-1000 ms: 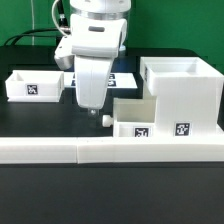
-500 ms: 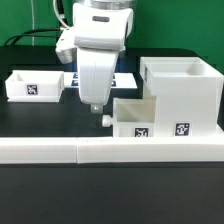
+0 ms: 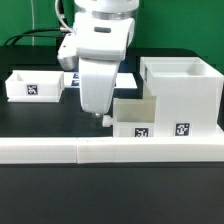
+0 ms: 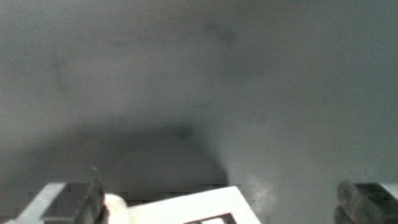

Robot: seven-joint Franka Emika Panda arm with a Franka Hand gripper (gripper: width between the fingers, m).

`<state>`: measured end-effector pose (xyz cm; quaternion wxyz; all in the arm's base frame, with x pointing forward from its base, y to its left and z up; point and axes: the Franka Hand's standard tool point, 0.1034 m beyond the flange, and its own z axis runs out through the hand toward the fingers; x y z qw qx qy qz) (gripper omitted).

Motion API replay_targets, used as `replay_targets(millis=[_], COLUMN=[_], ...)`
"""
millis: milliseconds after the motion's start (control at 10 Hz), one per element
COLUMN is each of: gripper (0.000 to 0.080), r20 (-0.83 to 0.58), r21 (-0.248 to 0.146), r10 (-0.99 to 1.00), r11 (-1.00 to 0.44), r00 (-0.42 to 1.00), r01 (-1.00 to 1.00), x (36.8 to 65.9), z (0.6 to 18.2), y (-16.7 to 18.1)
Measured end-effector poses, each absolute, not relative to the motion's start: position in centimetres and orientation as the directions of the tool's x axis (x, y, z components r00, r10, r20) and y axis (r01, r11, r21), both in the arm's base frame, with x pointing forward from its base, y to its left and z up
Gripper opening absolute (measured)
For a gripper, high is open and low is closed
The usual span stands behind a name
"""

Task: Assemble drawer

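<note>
The large white housing (image 3: 185,92) stands at the exterior view's right. One small tray (image 3: 135,120) sits at the housing's lower left, its round knob (image 3: 104,119) pointing to the exterior view's left. The second small tray (image 3: 33,85) lies apart at the far left. My gripper (image 3: 95,108) hangs just above and beside the knob. In the wrist view my gripper (image 4: 222,198) is open, its fingers (image 4: 71,203) wide apart, with a white tagged tray corner (image 4: 187,208) between them, close to one finger. Nothing is held.
The long low white L-shaped bar (image 3: 110,150) runs across the front. The marker board (image 3: 125,77) lies flat behind my gripper, mostly hidden by it. The table top is black.
My gripper has shifted a little to the exterior view's right, closer to the knob of the tray by the housing. The parts have not moved.
</note>
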<state>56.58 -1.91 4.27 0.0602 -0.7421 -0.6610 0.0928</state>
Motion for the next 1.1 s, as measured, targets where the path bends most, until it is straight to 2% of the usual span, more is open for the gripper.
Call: replay_targets(millis=[200, 500, 1100], gripper=[0.0649, 0.0649, 0.0649], r20=[-0.057, -0.059, -0.097], r21=[-0.211, -0.224, -0.216], r10=[0.993, 0.99, 0.972], r11=[-0.113, -0.139, -0.23], r00=[0.103, 0.129, 0.214], r01=[0.971, 0.965, 0.949], x=[57.9, 57.7, 57.7], z=[4.6, 3.8, 3.8], y=[-2.2, -1.0, 0.1])
